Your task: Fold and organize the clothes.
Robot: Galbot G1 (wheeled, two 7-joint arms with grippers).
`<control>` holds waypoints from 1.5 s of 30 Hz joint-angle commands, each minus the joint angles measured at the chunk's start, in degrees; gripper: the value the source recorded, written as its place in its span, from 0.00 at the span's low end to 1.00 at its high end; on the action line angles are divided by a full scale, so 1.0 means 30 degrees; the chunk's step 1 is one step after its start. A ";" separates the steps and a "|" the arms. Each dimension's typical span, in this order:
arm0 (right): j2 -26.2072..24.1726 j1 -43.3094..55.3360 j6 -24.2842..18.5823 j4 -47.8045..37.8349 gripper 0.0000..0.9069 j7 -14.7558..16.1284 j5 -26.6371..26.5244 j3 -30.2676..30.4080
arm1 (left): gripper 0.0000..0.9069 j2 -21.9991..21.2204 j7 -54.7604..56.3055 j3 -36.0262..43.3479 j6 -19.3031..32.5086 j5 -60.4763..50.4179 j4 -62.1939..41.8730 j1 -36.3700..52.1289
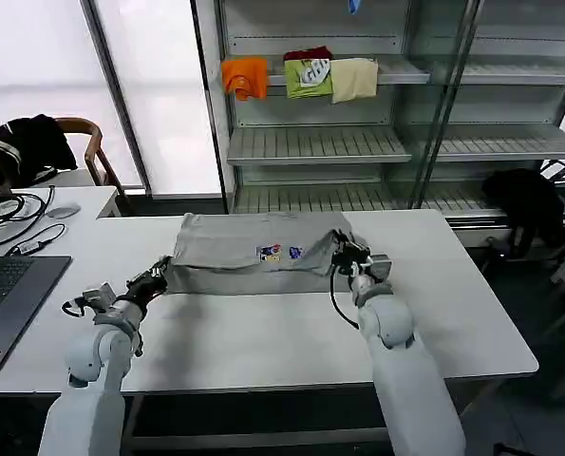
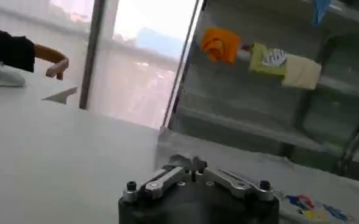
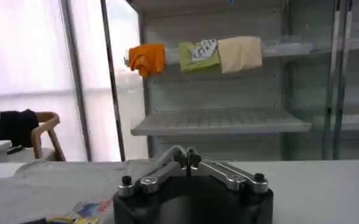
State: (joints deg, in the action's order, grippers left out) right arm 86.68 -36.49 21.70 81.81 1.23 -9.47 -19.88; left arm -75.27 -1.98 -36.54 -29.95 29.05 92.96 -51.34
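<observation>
The light grey T-shirt (image 1: 244,239) lies across the far half of the white table (image 1: 263,332), its small multicoloured print (image 1: 280,253) facing up. Its front edge hangs slightly raised, with a dark shadow band beneath. My left gripper (image 1: 160,274) is shut at the shirt's front left corner, and in the left wrist view its tips (image 2: 191,163) meet against the grey cloth (image 2: 246,161). My right gripper (image 1: 342,255) is shut at the front right corner. The right wrist view shows its closed tips (image 3: 186,157) beside the cloth (image 3: 57,182).
A laptop (image 1: 7,294), cables (image 1: 11,204) and a mouse (image 1: 62,211) sit at the table's left. A chair (image 1: 83,142) with a black garment stands behind. Shelves (image 1: 310,142) carry orange, green and cream folded garments. Another black garment (image 1: 524,204) lies at the right.
</observation>
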 commanded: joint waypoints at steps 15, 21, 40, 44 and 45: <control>0.0726 0.2546 -0.1440 -0.3469 1.00 -0.0577 0.0554 -0.0103 | 1.00 0.0111 -0.0310 0.0334 0.0487 -0.1527 -0.1566 0.1345; 0.0514 0.1790 -0.0984 -0.2423 1.00 -0.0607 -0.0148 -0.0223 | 1.00 0.0287 -0.0254 0.0473 -0.0082 -0.1761 -0.0305 0.0743; -0.2955 -0.5032 0.3815 0.3570 1.00 0.0877 0.0970 -0.1529 | 1.00 0.0337 -0.0223 0.1245 -0.1066 -0.5469 0.0240 -0.1062; -0.2947 -0.5316 0.3813 0.3712 1.00 0.0908 0.0728 -0.1550 | 1.00 0.0374 -0.0266 0.1164 -0.1064 -0.5417 0.0214 -0.1075; -0.2920 -0.5347 0.3812 0.3673 1.00 0.0867 0.0825 -0.1523 | 1.00 0.0385 -0.0266 0.1156 -0.1069 -0.5415 0.0195 -0.1062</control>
State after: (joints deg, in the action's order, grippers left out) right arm 79.75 -47.83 30.99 89.39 3.34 -6.84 -23.61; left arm -74.19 -2.61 -33.18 -32.62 14.67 93.02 -53.62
